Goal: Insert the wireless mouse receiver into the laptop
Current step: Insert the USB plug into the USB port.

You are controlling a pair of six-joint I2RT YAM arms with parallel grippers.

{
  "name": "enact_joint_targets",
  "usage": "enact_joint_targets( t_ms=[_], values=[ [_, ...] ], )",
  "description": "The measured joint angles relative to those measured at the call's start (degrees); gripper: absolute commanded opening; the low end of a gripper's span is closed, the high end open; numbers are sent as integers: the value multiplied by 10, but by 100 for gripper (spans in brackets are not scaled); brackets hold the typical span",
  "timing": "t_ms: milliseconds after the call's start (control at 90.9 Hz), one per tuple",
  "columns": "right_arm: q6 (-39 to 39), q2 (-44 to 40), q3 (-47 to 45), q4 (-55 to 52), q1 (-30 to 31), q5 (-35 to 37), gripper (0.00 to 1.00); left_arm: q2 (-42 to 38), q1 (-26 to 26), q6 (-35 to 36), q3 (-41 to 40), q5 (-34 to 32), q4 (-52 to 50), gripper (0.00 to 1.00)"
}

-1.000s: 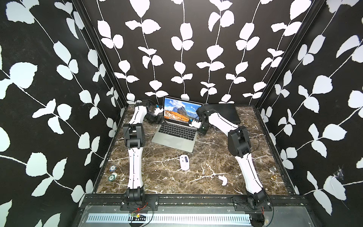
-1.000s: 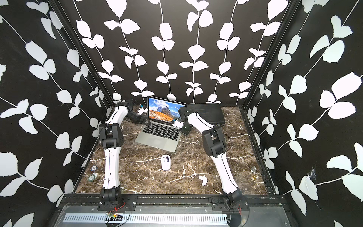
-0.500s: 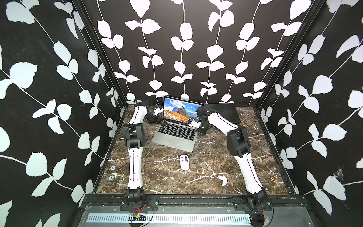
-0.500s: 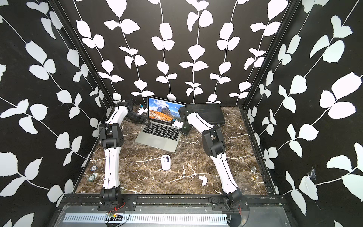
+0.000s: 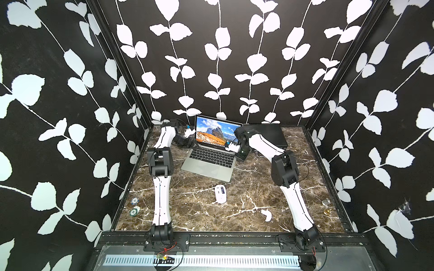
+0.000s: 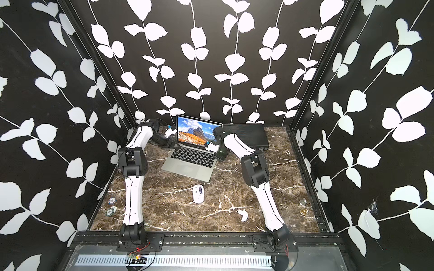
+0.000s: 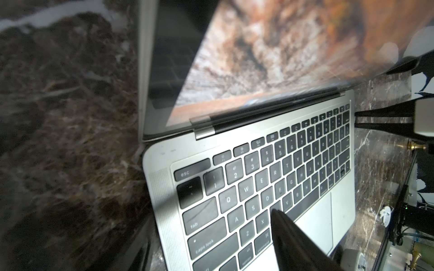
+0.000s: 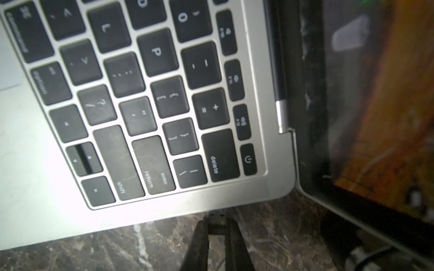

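The right gripper [image 8: 217,223] pinches a small dark receiver [image 8: 216,216] against the right edge of the silver laptop [image 5: 211,162]. The left gripper [image 5: 186,142] spreads wide across its left edge. The white mouse [image 5: 220,193] lies on the table [image 5: 249,194], in front.

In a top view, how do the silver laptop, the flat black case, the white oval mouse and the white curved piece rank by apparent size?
Largest to smallest:
1. silver laptop
2. flat black case, partly hidden behind the right arm, so less sure
3. white oval mouse
4. white curved piece
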Motion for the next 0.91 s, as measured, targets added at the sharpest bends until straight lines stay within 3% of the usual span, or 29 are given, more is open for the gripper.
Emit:
enact_joint_targets(
  t_ms=[913],
  values=[
    [-1,1,-6,3,1,-13,0,1,0,2,1,0,-2,78]
  ],
)
